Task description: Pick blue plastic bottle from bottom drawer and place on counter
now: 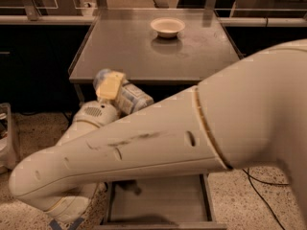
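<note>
My gripper (111, 86) is at the front left edge of the counter (144, 51), just above its rim. Its yellowish finger (109, 84) lies across the blue plastic bottle (133, 99), a pale-blue bottle with a blue-white label. The bottle is held tilted in the air at the counter's edge. The bottom drawer (158, 205) is pulled open below, and its visible floor is bare. My large cream arm covers the middle of the view and hides the upper drawers.
A cream bowl (167, 27) stands on the far middle of the counter. A black cable (261, 190) lies on the speckled floor at the right. Dark cabinets flank the drawer unit. A bin or bag edge (5, 138) is at the left.
</note>
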